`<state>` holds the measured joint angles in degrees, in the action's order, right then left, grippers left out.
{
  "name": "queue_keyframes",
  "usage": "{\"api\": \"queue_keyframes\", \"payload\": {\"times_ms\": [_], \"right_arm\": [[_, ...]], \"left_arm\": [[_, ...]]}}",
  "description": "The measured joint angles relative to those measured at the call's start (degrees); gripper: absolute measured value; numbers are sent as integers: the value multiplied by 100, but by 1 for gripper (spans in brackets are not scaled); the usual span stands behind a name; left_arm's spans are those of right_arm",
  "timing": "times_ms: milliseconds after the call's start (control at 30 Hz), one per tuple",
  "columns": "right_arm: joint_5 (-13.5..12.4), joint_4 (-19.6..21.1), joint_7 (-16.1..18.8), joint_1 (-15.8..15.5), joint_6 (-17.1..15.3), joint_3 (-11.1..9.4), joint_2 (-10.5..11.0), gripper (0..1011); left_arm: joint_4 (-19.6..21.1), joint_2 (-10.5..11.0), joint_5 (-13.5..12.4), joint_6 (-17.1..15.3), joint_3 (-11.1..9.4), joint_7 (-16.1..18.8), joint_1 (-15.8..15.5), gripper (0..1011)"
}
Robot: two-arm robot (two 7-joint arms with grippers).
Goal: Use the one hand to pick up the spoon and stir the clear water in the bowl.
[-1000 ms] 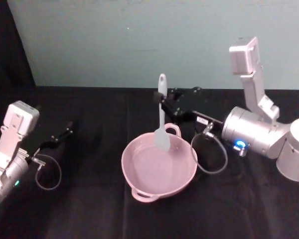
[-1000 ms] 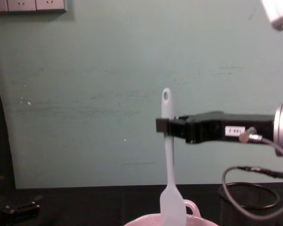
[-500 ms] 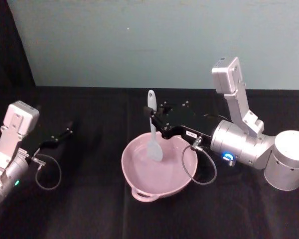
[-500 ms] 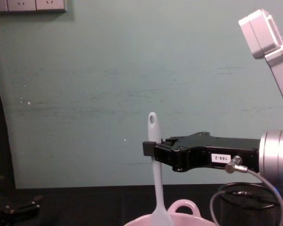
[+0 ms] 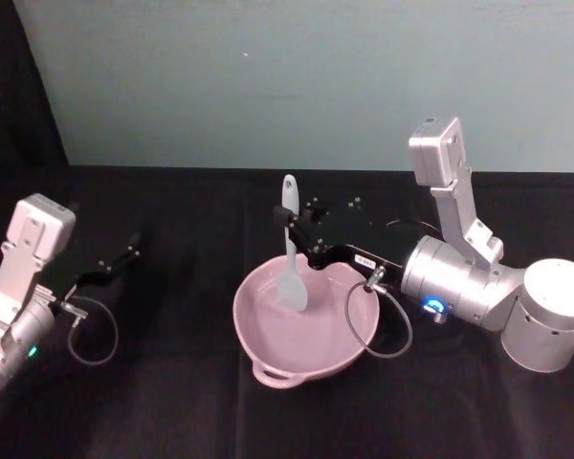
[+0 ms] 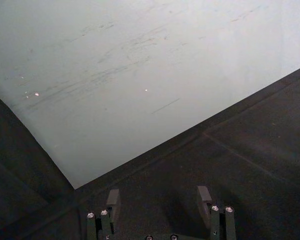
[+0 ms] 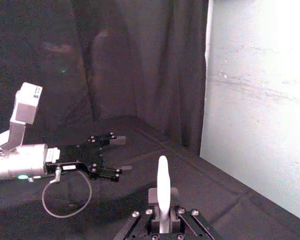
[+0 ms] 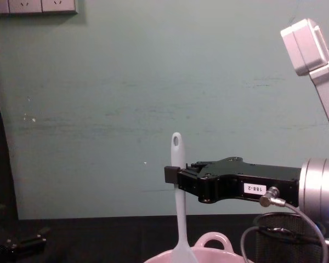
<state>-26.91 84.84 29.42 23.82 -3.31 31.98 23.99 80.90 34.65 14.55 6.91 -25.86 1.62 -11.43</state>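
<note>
Clamping the spoon high on its handle, our right gripper holds its head in the bowl. We judge it light, stiff (slippery wet); left gripper idles, fingers spread

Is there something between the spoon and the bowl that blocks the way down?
Nothing visible does. The right gripper holds the spoon upright by its handle, its head already inside the bowl. The left gripper is parked far aside.
</note>
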Motion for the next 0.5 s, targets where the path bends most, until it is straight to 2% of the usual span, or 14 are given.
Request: {"api": "queue_keyframes", "payload": {"times_ms": [500], "right_arm": [[-14, 4, -1, 4, 5, 4, 3, 111]], "left_arm": [[0, 0, 0, 0, 0, 0, 0, 1005]]}}
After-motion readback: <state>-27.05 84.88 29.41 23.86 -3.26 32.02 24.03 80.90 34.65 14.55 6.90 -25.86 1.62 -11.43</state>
